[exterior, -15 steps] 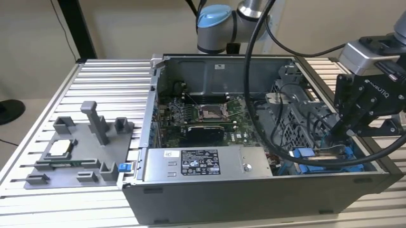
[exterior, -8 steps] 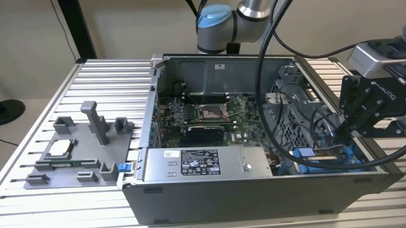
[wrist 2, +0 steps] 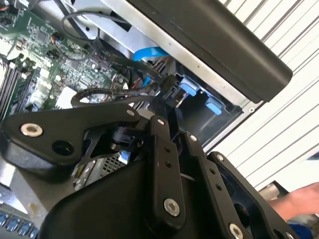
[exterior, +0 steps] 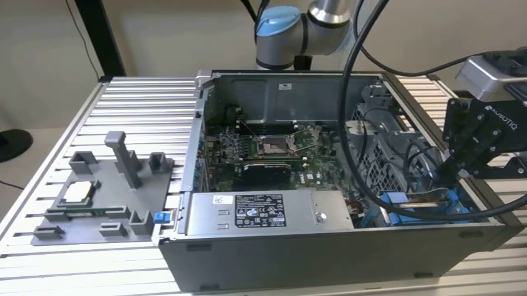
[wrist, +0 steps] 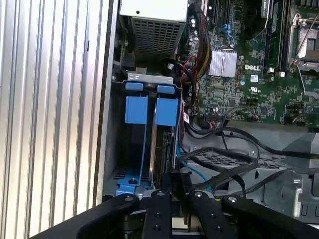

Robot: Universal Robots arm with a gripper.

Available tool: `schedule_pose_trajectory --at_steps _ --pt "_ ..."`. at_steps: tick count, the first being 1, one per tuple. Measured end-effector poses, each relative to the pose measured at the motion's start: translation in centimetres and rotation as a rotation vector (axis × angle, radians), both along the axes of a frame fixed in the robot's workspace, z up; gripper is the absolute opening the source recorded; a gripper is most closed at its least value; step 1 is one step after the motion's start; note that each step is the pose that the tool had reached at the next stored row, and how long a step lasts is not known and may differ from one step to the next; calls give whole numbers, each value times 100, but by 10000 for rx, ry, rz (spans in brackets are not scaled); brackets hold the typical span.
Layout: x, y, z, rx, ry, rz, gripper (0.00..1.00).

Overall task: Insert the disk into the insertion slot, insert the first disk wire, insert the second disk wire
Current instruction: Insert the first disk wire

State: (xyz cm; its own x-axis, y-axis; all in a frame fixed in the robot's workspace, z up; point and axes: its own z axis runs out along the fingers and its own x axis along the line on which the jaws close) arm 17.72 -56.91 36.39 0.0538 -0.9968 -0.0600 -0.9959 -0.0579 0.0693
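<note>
The gripper (wrist: 175,185) is looming up close, its fingers squeezing nearly shut on a black wire plug (wrist 2: 168,88) right at the end of the disk (wrist: 163,144). The disk is sitting on edge inside the insertion slot (wrist: 149,78), in the computer case (exterior: 329,246) at the exterior view's right.

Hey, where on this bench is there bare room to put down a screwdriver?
Best is the bare ribbed table behind the grey fixture, on the exterior view's left of the computer case. A narrower strip runs in front of the fixture. Crowded: around the insertion slot, with the gripper and black cables.
</note>
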Motion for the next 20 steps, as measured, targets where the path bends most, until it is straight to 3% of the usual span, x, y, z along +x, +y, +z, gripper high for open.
schedule_pose_trajectory --at_steps 3,6,20 --pt "64 0 -12 0 136 0 0" --pt "87 -1 -23 3 197 -26 0" --pt "88 -1 -37 1 214 -35 0"
